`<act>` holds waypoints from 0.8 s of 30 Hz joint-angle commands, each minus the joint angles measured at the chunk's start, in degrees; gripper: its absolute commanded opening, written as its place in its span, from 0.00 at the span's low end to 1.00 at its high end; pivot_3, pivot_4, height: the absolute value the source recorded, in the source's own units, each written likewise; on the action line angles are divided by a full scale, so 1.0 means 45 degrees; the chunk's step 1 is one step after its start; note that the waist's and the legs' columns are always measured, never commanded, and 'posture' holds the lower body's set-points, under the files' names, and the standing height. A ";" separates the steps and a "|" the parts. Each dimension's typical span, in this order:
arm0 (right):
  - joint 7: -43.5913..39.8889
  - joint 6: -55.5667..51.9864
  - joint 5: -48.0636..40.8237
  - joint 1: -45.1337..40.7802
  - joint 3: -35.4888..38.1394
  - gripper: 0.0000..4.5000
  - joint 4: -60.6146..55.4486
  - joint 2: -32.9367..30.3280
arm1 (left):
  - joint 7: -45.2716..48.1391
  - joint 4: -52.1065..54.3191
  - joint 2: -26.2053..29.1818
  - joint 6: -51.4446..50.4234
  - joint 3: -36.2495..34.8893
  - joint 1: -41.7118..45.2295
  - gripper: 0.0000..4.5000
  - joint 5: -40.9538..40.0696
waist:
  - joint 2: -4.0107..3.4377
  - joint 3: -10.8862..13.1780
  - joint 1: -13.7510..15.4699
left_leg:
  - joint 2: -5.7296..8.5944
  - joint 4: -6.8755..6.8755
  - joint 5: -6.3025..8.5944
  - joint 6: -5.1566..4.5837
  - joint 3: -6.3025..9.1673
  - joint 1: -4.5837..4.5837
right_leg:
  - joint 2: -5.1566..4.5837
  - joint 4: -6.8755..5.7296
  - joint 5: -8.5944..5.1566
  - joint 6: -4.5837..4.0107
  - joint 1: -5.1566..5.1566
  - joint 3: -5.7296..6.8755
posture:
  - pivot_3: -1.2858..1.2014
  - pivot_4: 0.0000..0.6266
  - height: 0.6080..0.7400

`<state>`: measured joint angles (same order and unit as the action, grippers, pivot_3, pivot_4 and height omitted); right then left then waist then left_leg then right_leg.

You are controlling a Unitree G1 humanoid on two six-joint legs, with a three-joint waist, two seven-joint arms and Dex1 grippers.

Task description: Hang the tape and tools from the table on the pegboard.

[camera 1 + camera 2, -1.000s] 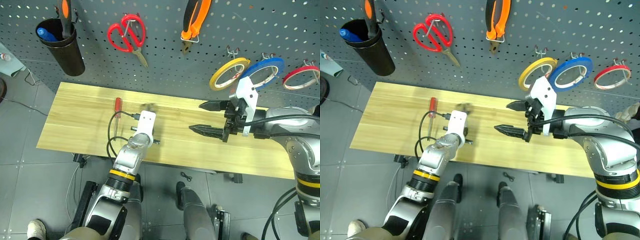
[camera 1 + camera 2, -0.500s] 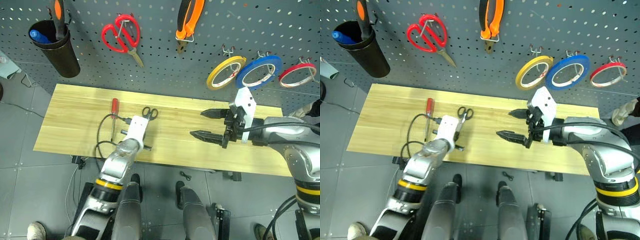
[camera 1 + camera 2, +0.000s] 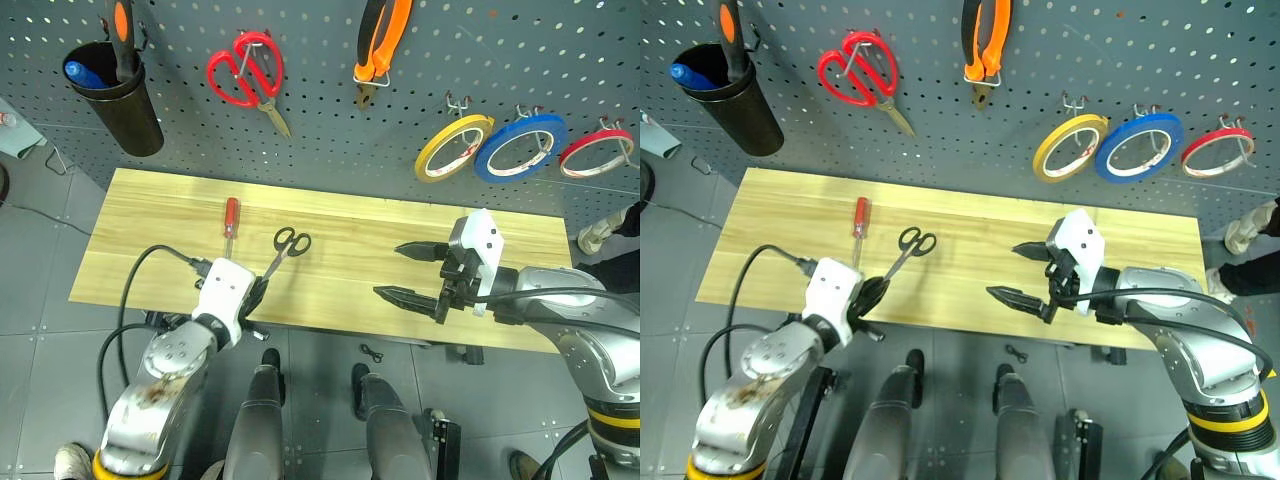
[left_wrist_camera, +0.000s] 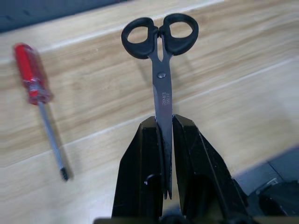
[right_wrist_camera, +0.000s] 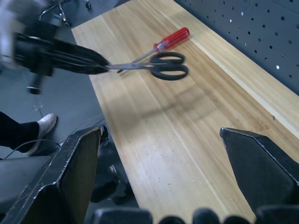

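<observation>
Scissors (image 4: 160, 70) with black handles and steel blades are clamped by the blade tips between the fingers of the left gripper (image 4: 163, 154), the handle loops pointing straight ahead of it, away from the fingers, over the light wooden table (image 3: 340, 225). In the head views the left gripper (image 3: 252, 295) is seen at the near edge of the table, with the scissors slanting ahead of it toward the pegboard (image 3: 330, 130). The red-handled screwdriver (image 3: 230, 222) lies flat on the planks just beside the scissors, on the outer side of the left gripper and a little ahead of it, its tip toward the near edge. The right gripper (image 3: 405, 270) is held over the right half of the table with its two fingers spread wide and nothing between them; the scissors and the left gripper are well apart from it, off toward the robot's left. Ahead of the right gripper and higher, the yellow tape (image 3: 454, 147) is hung on a pegboard hook, just beside a blue tape ring (image 3: 522, 147) and a red tape ring (image 3: 597, 152). The orange-and-black pliers (image 3: 378, 45) are hung higher on the pegboard, between the two grippers, with larger red scissors (image 3: 250, 75) further left and a black cup (image 3: 120, 95) beyond those.
</observation>
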<state>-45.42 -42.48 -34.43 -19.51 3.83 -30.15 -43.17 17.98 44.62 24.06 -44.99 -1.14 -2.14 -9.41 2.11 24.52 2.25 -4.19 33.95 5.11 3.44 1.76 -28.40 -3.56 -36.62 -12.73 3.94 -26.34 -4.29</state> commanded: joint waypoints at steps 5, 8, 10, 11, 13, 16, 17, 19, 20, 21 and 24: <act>0.0266 0.0751 -0.0055 -0.0620 0.0381 1.00 -0.0171 0.0347 | 0.0024 0.2296 -0.0044 0.2124 -0.1000 -0.0914 0.01 -0.0002 | 0.0005 -0.0254 0.0078 | 0.0000 -0.0002 -0.0003 -0.0005 -0.0001 -0.0013 | 0.0001 0.0076 0.0004 -0.0057 0.0012 0.0003 | 0.58 0.52 1.00; 0.0252 0.0841 -0.0220 -0.1094 0.0464 1.00 0.0005 0.0505 | 0.0013 0.2630 -0.0023 0.2890 -0.1395 -0.0662 0.01 0.0032 | 0.0013 -0.0417 0.0139 | 0.0000 0.0004 -0.0049 -0.0077 -0.0002 -0.0039 | 0.0000 0.0130 0.0060 0.0033 0.0024 0.0008 | 0.59 0.50 1.00; 0.0312 0.0749 -0.0498 -0.1613 0.0612 1.00 0.0151 0.0646 | -0.0025 0.2864 0.0046 0.3317 -0.1800 -0.0381 0.01 0.0098 | 0.0013 -0.0441 0.0174 | 0.0000 0.0004 -0.0049 -0.0077 -0.0002 -0.0045 | 0.0000 0.0139 0.0069 0.0039 0.0024 0.0010 | 0.59 0.49 1.00; 0.0341 0.0698 -0.0610 -0.1800 0.0646 1.00 0.0179 0.0698 | -0.0034 0.2912 0.0099 0.3471 -0.1969 -0.0251 0.01 0.0134 | 0.0012 -0.0461 0.0179 | 0.0000 0.0004 -0.0050 -0.0077 -0.0003 -0.0044 | 0.0001 0.0137 0.0073 0.0038 0.0023 0.0010 | 0.59 0.49 1.00; 0.0369 0.0654 -0.0735 -0.2143 0.0604 1.00 0.0147 0.0805 | -0.0054 0.2963 0.0245 0.3822 -0.2335 0.0103 0.01 0.0246 | 0.0002 -0.0555 0.0217 | -0.0001 0.0002 -0.0051 -0.0079 -0.0001 -0.0044 | 0.0002 0.0127 0.0076 0.0032 0.0020 0.0016 | 0.59 0.48 1.00; 0.0392 0.0749 -0.0814 -0.2455 0.0486 1.00 0.0250 0.0943 | -0.0162 0.2961 0.0422 0.4154 -0.2454 0.0547 0.01 0.0547 | 0.0017 -0.0678 0.0298 | -0.0001 0.0001 -0.0052 -0.0081 0.0000 -0.0042 | 0.0002 0.0129 0.0093 0.0002 0.0026 0.0017 | 0.60 0.48 1.00; 0.0436 0.0794 -0.0812 -0.2627 0.0435 1.00 0.0317 0.1044 | -0.0233 0.3003 0.0454 0.4165 -0.2476 0.0711 0.01 0.0636 | 0.0015 -0.0709 0.0337 | 0.0000 0.0002 -0.0052 -0.0081 -0.0001 -0.0043 | 0.0002 0.0130 0.0101 -0.0009 0.0027 0.0017 | 0.60 0.48 1.00; 0.0553 0.0843 -0.0839 -0.3024 0.0428 1.00 0.0462 0.1283 | -0.0325 0.3126 0.0513 0.4131 -0.2452 0.1028 0.01 0.0746 | 0.0019 -0.0772 0.0387 | 0.0000 0.0008 -0.0053 -0.0082 -0.0003 -0.0044 | 0.0002 0.0129 0.0110 -0.0020 0.0028 0.0017 | 0.60 0.48 1.00; 0.0580 0.0853 -0.0849 -0.3172 0.0437 1.00 0.0520 0.1367 | -0.0345 0.3167 0.0545 0.4138 -0.2416 0.1134 0.01 0.0832 | 0.0016 -0.0792 0.0389 | 0.0000 0.0009 -0.0053 -0.0082 -0.0003 -0.0043 | 0.0002 0.0126 0.0112 -0.0022 0.0029 0.0019 | 0.60 0.47 1.00; 0.0595 0.0856 -0.0886 -0.3337 0.0468 1.00 0.0554 0.1448 | -0.0387 0.3201 0.0564 0.4106 -0.2418 0.1261 0.01 0.0887 | 0.0021 -0.0822 0.0389 | 0.0000 0.0012 -0.0054 -0.0082 -0.0003 -0.0043 | 0.0002 0.0121 0.0112 -0.0022 0.0029 0.0019 | 0.60 0.47 1.00; 0.0759 0.0557 -0.1360 -0.3967 0.0714 1.00 0.0601 0.1708 | -0.0519 0.3097 0.0631 0.3977 -0.2404 0.1770 0.01 0.0995 | 0.0027 -0.0900 0.0396 | 0.0000 0.0014 -0.0055 -0.0083 0.0000 -0.0040 | 0.0003 0.0114 0.0116 -0.0023 0.0030 0.0020 | 0.60 0.47 1.00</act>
<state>-42.51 -40.19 -37.98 -35.98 4.92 -26.25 -35.82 16.36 55.67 26.50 -27.75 -11.48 5.08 -5.81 2.23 20.47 4.04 -4.19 34.03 4.86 3.06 1.75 -28.58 -3.55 -36.12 -12.20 3.82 -26.21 -4.19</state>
